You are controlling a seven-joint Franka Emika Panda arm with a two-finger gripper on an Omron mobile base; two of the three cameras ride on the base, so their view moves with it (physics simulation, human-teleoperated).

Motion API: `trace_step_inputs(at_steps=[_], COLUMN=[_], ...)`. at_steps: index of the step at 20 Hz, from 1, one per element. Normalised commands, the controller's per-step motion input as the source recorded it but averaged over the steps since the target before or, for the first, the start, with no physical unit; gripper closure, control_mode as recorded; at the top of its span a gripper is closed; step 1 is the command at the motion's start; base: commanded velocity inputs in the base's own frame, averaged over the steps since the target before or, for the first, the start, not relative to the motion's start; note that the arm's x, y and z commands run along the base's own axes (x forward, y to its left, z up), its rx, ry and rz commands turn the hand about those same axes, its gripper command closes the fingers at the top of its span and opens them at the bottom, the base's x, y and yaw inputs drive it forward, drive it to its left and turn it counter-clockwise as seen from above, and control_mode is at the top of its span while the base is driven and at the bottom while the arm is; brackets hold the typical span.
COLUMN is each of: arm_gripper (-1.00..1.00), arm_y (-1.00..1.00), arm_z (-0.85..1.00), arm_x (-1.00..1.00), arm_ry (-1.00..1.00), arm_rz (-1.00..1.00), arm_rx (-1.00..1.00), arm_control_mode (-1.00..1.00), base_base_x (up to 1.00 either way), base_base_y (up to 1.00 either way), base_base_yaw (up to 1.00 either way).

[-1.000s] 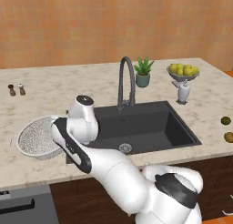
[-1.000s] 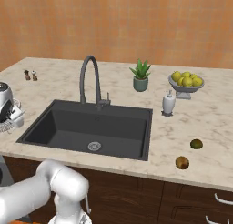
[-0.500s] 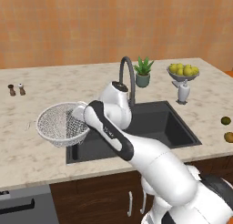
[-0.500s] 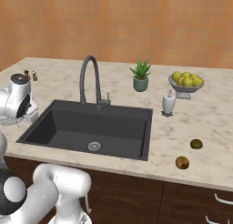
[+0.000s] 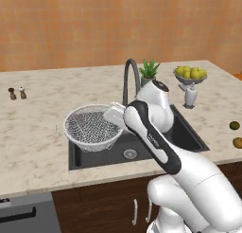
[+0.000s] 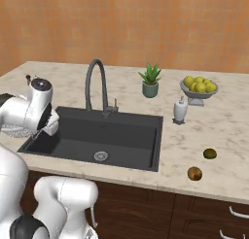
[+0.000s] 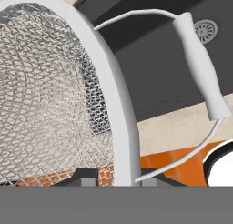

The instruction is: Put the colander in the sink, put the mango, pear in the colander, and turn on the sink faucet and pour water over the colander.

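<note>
The big beige marbled stone counter (image 5: 38,132) runs under an orange wall, and sunk into it is the large rectangular dark grey-black sink (image 6: 121,136) with its round silver drain. The white arm reaches over the sink's left end, and the round whitish-silver fine-mesh colander (image 5: 92,128) hangs there in the air, tilted a bit, over the sink's left rim and partly above the basin, so not set down inside. From the hand camera the fingers (image 7: 86,178) are pressed together on the colander's thick white rim, pinching it, with the wire side handle looping off to the right. The tall thin dark grey gooseneck faucet (image 6: 95,85) stands behind the sink. Further right on the counter are a footed bowl of yellow fruit (image 6: 198,87), a small green potted plant (image 6: 150,81) and a little white soap bottle (image 6: 180,110). Near the front right edge sit a dark green round fruit (image 6: 209,153) and a brownish one (image 6: 194,173), close together. Two tiny shakers (image 5: 17,93) stand far left.
</note>
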Motion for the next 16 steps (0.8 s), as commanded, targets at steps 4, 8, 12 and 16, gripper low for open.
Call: trace_step_inputs(at_steps=[4, 8, 12, 16], arm_gripper=[1.0, 1.0, 1.0, 1.0], arm_y=[-0.78, -0.74, -0.81, -0.76], arm_z=[0.04, 0.15, 0.16, 0.01], arm_x=[-0.13, -0.11, -0.12, 0.0], arm_ry=[-0.1, 0.0, 0.04, 0.13], arm_rz=[-0.01, 0.0, -0.02, -0.04], arm_rx=[0.13, 0.15, 0.03, -0.02], arm_control_mode=[-1.0, -1.0, -1.0, -1.0], base_base_x=[0.0, 0.0, 0.0, 0.0], base_base_y=[0.0, 0.0, 0.0, 0.0], base_base_yaw=[0.0, 0.0, 0.0, 0.0])
